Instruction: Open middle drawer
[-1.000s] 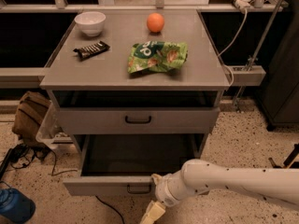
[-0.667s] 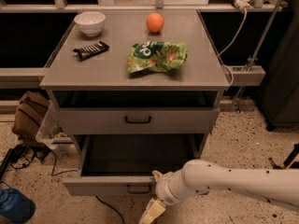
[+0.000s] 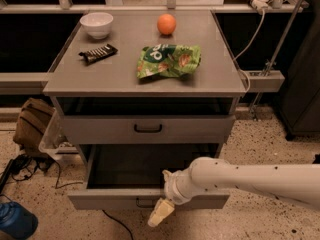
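Gripper [image 3: 160,212] hangs at the end of the white arm [image 3: 250,176], which reaches in low from the right. It tips down and to the left, with its cream tip just below the front of the middle drawer [image 3: 100,199]. It is wide open.

The drawer stands well out from the cabinet toward the camera, and its dark inside lies open above and behind the gripper. Its long axis runs left to right and its flat grey front faces the camera. The front's lower edge is right above the gripper; whether they touch cannot be told. The drawer's black handle [image 3: 142,203] sits just up and left of the gripper, partly hidden by the wrist.

Higher above the gripper is the upper drawer [image 3: 90,129], with a dark gap between it and the cabinet top [image 3: 125,81]. On that top, far above the gripper, lie a green bag [image 3: 169,61], an orange [image 3: 167,24], a white bowl [image 3: 97,24] and a dark bar [image 3: 98,53]. The bowl and bar are up to the left. A brown sack [image 3: 32,124] sits on the floor well to the left.
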Robot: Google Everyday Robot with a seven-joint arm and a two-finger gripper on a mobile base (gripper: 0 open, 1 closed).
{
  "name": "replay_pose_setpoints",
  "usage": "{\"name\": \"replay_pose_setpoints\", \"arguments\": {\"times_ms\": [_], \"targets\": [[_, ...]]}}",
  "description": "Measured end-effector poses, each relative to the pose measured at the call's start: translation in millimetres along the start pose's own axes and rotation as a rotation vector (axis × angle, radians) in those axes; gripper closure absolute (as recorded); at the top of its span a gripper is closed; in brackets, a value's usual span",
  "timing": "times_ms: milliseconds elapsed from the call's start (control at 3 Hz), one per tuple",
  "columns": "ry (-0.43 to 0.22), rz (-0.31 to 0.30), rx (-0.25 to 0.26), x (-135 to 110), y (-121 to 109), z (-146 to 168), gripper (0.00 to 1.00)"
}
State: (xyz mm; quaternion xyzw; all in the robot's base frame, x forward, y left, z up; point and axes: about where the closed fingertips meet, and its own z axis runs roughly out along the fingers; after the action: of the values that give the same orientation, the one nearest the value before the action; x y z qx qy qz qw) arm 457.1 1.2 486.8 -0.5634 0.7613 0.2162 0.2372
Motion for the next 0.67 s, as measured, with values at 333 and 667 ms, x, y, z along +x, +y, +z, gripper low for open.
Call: {"name": "replay_pose_setpoints", "arguments": {"times_ms": [333,667], "targets": [[0.023,0.018,-0.048,7,-7,19,0.00],[0.041,0.038,-0.104,18,-3,35,0.00]]}}
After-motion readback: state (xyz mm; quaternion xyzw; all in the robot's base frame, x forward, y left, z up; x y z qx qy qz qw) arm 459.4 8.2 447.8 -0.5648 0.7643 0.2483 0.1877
